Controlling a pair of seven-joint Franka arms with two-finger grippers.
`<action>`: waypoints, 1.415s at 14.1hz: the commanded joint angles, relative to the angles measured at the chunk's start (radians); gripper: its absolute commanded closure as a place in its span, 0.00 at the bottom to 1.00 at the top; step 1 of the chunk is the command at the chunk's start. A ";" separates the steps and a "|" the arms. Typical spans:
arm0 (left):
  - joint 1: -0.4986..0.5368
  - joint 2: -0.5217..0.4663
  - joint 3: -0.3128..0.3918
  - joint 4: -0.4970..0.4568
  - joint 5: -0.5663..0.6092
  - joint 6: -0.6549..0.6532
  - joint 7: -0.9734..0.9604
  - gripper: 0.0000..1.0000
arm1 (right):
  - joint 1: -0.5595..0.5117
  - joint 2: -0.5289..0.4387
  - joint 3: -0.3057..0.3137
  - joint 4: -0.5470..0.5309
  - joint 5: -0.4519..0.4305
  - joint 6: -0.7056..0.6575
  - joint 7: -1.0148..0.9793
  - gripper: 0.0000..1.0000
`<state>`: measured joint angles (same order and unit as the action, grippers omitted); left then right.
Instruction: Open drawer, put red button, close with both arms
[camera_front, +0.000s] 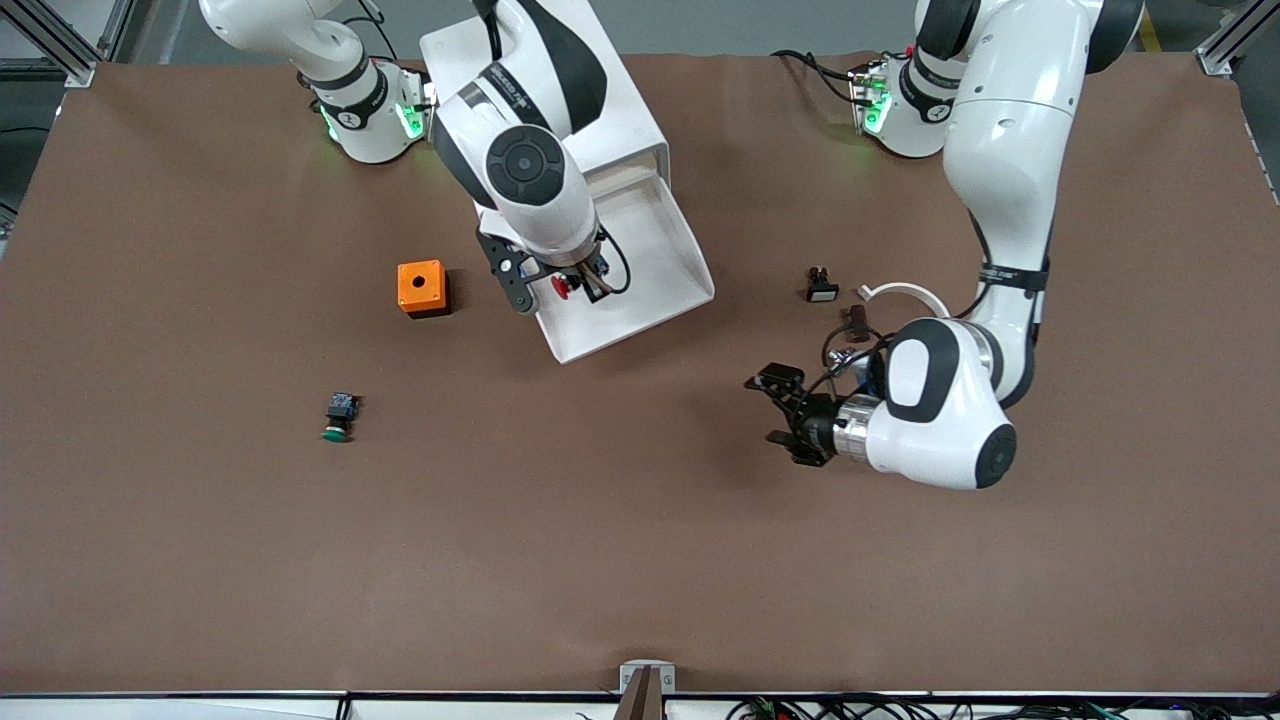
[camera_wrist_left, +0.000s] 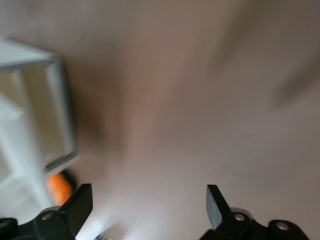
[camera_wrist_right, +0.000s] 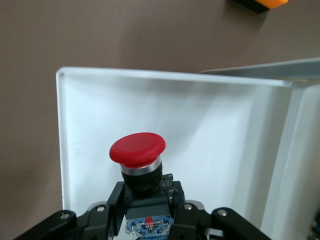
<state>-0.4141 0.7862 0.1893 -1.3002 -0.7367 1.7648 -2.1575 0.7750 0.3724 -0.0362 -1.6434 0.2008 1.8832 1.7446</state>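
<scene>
Left tool (camera_front: 772, 408) spread, empty, low over bare surface (camera_front: 640, 560), moving. Right tool (camera_front: 580, 285) pinches red button (camera_front: 564, 286) over open drawer (camera_front: 690, 262). Placing step; next: lower, release inside.

The front view looks down from high across the surface (camera_front: 640, 560), facing both arm bases, with the open white drawer (camera_front: 672, 262) near the top. The right wrist view looks closely into that drawer (camera_wrist_right: 210, 125). The left wrist view, low over bare surface (camera_wrist_left: 200, 100), catches the drawer's edge (camera_wrist_left: 62, 100).
</scene>
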 joint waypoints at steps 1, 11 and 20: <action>-0.002 -0.021 0.057 0.033 0.092 -0.004 0.043 0.00 | 0.024 0.031 -0.008 0.020 0.022 0.017 0.019 0.83; -0.003 -0.062 0.231 0.033 0.290 -0.004 0.448 0.00 | 0.043 0.088 -0.010 0.022 0.075 0.031 0.019 0.76; -0.014 -0.153 0.228 0.027 0.393 -0.008 0.818 0.00 | 0.032 0.094 -0.016 0.017 0.150 0.082 0.113 0.60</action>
<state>-0.4145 0.6526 0.4159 -1.2573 -0.3672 1.7621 -1.3642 0.8090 0.4533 -0.0518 -1.6416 0.3293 1.9526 1.8139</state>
